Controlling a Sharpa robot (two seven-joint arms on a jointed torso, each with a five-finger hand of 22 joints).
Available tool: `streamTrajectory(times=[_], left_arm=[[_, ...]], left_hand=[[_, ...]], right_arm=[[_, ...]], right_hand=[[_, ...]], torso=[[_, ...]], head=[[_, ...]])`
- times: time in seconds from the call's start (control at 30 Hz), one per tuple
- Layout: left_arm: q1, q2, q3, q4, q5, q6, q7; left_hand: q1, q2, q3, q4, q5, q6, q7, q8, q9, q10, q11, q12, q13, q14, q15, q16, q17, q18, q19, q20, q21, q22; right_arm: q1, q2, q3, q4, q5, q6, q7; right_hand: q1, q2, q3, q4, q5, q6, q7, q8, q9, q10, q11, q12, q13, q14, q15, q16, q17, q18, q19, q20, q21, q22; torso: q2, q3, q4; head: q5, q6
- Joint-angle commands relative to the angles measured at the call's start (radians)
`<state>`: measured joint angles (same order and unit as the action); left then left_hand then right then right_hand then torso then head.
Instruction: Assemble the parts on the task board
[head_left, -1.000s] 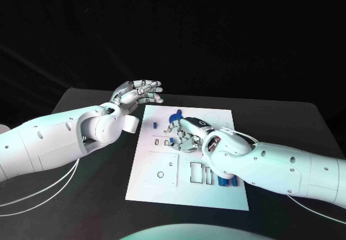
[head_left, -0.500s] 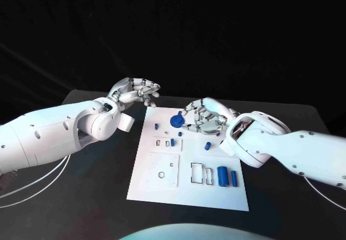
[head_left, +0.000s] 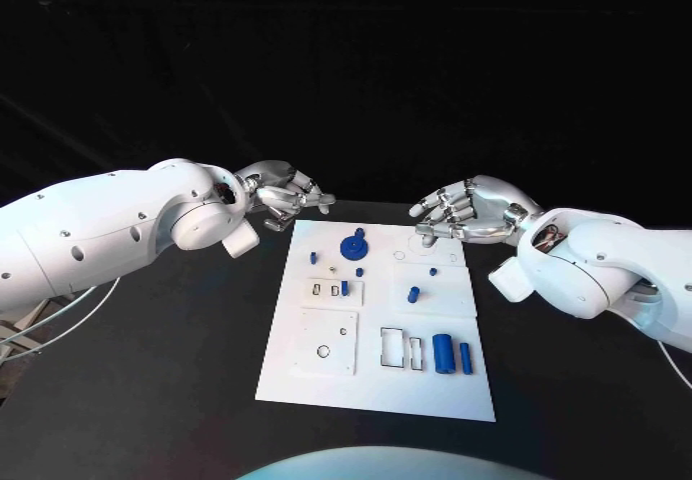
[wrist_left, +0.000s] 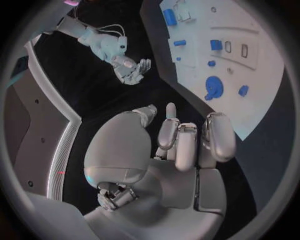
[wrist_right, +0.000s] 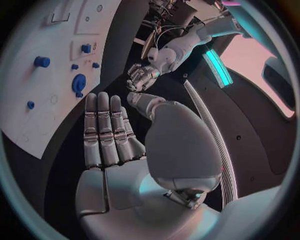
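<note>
The white task board (head_left: 375, 390) lies in the middle of the table. A round blue part (head_left: 353, 243) sits near its far edge, with small blue parts (head_left: 414, 294) behind the middle and two blue cylinders (head_left: 444, 353) at the near right. My left hand (head_left: 289, 190) hovers off the board's far left corner, fingers curled in, holding nothing. My right hand (head_left: 464, 212) hovers over the far right corner, fingers extended, empty. The left wrist view shows my left hand (wrist_left: 181, 145), the board (wrist_left: 250, 65) and the right hand (wrist_left: 131, 70). The right wrist view shows my right hand (wrist_right: 119, 140), the round part (wrist_right: 79, 83) and the left hand (wrist_right: 142, 76).
The black table (head_left: 173, 330) has bare surface on both sides of the board. White cables (head_left: 72, 310) hang below my left arm at the table's left edge.
My right hand has lifted off the middle of the board and drawn back to its far right corner, uncovering the small blue parts there. My left hand has shifted slightly toward the board.
</note>
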<state>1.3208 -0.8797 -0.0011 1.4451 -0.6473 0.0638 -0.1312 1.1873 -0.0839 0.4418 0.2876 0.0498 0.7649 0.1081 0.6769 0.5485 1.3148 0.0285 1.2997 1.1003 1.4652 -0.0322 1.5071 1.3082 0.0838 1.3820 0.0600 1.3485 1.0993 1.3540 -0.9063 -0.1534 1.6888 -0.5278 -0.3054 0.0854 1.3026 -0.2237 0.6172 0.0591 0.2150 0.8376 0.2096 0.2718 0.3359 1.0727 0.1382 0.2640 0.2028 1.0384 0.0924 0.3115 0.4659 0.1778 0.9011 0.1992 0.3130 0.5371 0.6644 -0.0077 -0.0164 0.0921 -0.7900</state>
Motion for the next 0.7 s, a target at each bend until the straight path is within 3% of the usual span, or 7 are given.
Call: streamTrajectory(times=[0.03,0.2,0.37,0.47,0.5,0.57,0.7], left_arm=[[0.016,0.024,-0.008,-0.005,-0.120,0.163,-0.230],[0.045,0.068,-0.036,-0.012,-0.150,0.228,-0.292],[0.067,0.111,-0.067,-0.017,-0.176,0.284,-0.347],[0.076,0.132,-0.081,-0.018,-0.203,0.309,-0.377],[0.078,0.139,-0.085,-0.019,-0.209,0.317,-0.386],[0.081,0.151,-0.091,-0.021,-0.217,0.325,-0.400],[0.085,0.177,-0.104,-0.027,-0.219,0.321,-0.427]], left_hand=[[-0.001,0.010,0.012,-0.002,0.000,-0.033,0.013,-0.012,0.002,-0.130,0.013,-0.136,-0.184,0.071,0.003,0.002,0.153,0.037,-0.099,0.006,-0.109,-0.204],[0.030,0.024,0.048,-0.012,0.001,-0.084,0.029,-0.027,0.003,-0.294,0.027,-0.352,-0.430,0.071,0.012,0.001,0.154,0.066,-0.131,0.011,-0.240,-0.397],[-0.017,0.040,0.050,0.003,0.000,-0.091,0.032,-0.014,0.009,-0.291,0.030,-0.386,-0.461,0.071,0.017,0.000,0.155,0.012,0.027,0.012,-0.068,-0.090],[-0.115,0.046,0.010,0.005,0.000,-0.045,0.008,0.063,0.051,-0.123,0.010,-0.148,-0.179,0.071,0.001,-0.001,0.157,-0.007,0.059,0.000,0.006,0.036],[-0.153,0.052,-0.010,0.002,0.002,-0.037,-0.001,0.088,0.070,-0.094,0.001,-0.099,-0.118,0.071,-0.005,-0.002,0.157,-0.011,0.064,-0.004,0.021,0.061],[-0.188,0.053,-0.039,0.006,0.000,-0.033,-0.012,0.123,0.098,-0.075,-0.008,-0.062,-0.072,0.072,-0.013,-0.002,0.158,-0.015,0.068,-0.011,0.037,0.086],[-0.224,0.059,-0.074,0.007,0.000,-0.046,-0.018,0.140,0.120,-0.067,-0.013,-0.043,-0.046,0.072,-0.019,-0.002,0.159,-0.018,0.072,-0.015,0.050,0.109]], right_arm=[[0.002,-0.008,0.000,-0.022,0.100,0.058,0.065],[0.003,-0.014,0.000,-0.057,0.115,0.048,0.085],[0.003,-0.021,0.000,-0.084,0.109,-0.007,0.088],[0.003,-0.024,-0.001,-0.096,0.088,-0.039,0.076],[0.003,-0.025,-0.002,-0.099,0.080,-0.047,0.071],[0.003,-0.027,-0.002,-0.104,0.064,-0.059,0.059],[0.003,-0.027,-0.003,-0.111,0.036,-0.079,0.038]], right_hand=[[-0.019,0.007,-0.008,-0.021,-0.003,-0.012,0.009,-0.030,-0.012,0.011,0.014,-0.077,-0.087,-0.026,0.021,-0.088,-0.059,0.009,0.038,0.014,-0.072,-0.089],[-0.003,0.024,-0.011,-0.054,-0.002,0.000,0.002,-0.043,-0.016,0.040,0.012,-0.117,-0.139,0.027,0.011,-0.114,-0.100,0.006,0.089,0.009,-0.118,-0.163],[0.005,0.030,-0.110,-0.093,-0.007,0.100,-0.048,0.002,0.000,0.224,-0.062,-0.032,-0.092,0.312,-0.083,0.035,-0.022,0.006,0.322,-0.085,0.037,-0.097],[-0.054,0.009,-0.193,-0.063,-0.004,0.126,-0.084,0.072,0.037,0.263,-0.103,0.144,0.054,0.349,-0.114,0.278,0.167,0.002,0.369,-0.117,0.136,-0.027],[-0.071,0.015,-0.221,-0.042,0.000,0.112,-0.095,0.125,0.073,0.203,-0.111,0.284,0.182,0.329,-0.125,0.515,0.371,-0.003,0.371,-0.128,0.212,0.038],[-0.086,0.015,-0.238,-0.012,0.000,0.064,-0.097,0.201,0.124,0.131,-0.108,0.542,0.443,0.319,-0.122,0.764,0.586,-0.024,0.370,-0.129,0.426,0.243],[-0.092,0.011,-0.239,0.017,0.001,0.029,-0.097,0.251,0.150,0.136,-0.105,0.717,0.641,0.337,-0.122,0.884,0.683,-0.037,0.364,-0.123,0.568,0.380]], torso=[[-0.010,0.0025,-0.0001],[-0.014,0.0017,0.0002],[-0.015,0.0028,0.0030],[-0.015,0.0035,0.0053],[-0.015,0.0034,0.0053],[-0.014,0.0032,0.0045],[-0.014,0.0035,0.0020]], head=[[-0.003,-0.004],[-0.008,-0.007],[-0.011,-0.012],[-0.011,-0.016],[-0.011,-0.016],[-0.010,-0.020],[-0.009,-0.022]])
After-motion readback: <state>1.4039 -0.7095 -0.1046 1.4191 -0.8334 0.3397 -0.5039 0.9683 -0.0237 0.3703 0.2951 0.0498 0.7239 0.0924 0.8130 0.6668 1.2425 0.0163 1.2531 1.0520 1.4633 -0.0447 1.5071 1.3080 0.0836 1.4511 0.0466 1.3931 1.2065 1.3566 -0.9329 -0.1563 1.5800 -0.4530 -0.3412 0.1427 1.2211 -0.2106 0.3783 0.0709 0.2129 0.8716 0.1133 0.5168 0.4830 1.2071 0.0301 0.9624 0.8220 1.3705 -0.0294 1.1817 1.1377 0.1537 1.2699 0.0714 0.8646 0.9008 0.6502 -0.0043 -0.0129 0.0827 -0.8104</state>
